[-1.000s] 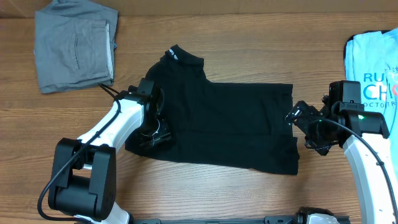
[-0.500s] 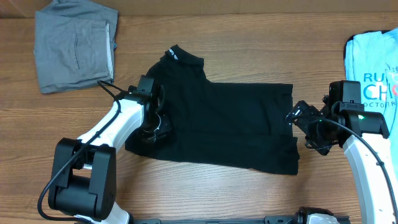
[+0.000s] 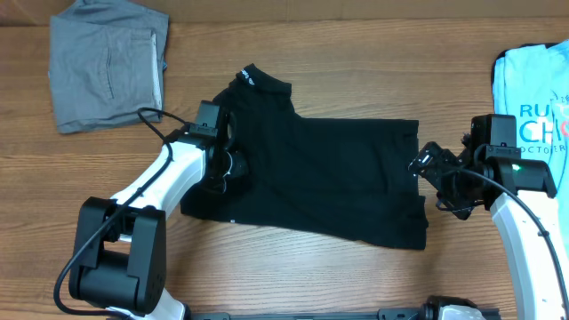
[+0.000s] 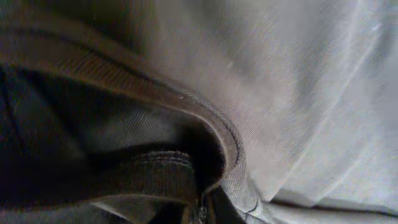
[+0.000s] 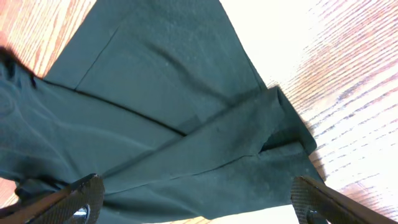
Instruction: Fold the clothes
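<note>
left hand (image 3: 233, 165) rests atop black shirt (image 3: 329, 178), perhaps pinching its fabric.

Ovhd top-down; wrist cams near shirt (image 3: 329, 178)

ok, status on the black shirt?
Left gripper on black shirt, left edge, grip unclear. Right gripper open at right hem. Fold not done. Nothing blocking.

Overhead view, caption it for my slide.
Two arms working a black shirt on a wooden table: left tool down on the fabric, right tool open at its hem.
</note>
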